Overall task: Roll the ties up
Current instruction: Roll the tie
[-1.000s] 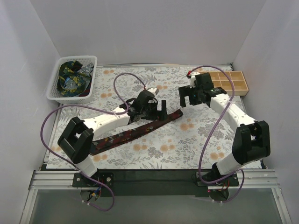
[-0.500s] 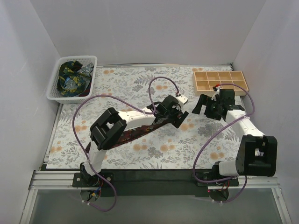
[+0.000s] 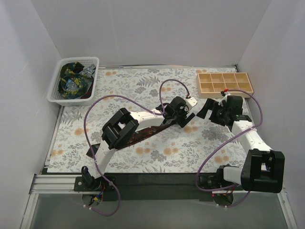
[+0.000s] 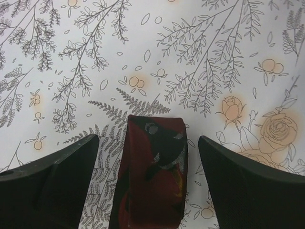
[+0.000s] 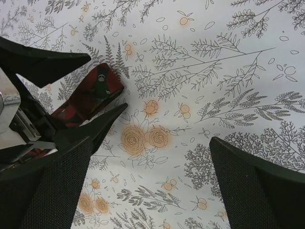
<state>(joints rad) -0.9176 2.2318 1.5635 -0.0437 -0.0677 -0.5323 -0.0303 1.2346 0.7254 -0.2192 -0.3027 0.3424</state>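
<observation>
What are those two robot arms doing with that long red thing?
They are getting ready to roll up a necktie. The dark red tie lies flat on the flowery table. The left hand is open right over the tie's end, one finger on each side, not pinching it yet. The right hand is open too, close by, holding nothing. More ties wait bunched up in the white basket at the back corner. No rolling has started.

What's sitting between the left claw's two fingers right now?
The end of the maroon tie, flat on the floral cloth, inside the open left claw, touching neither finger. Left wrist view shows it.
</observation>
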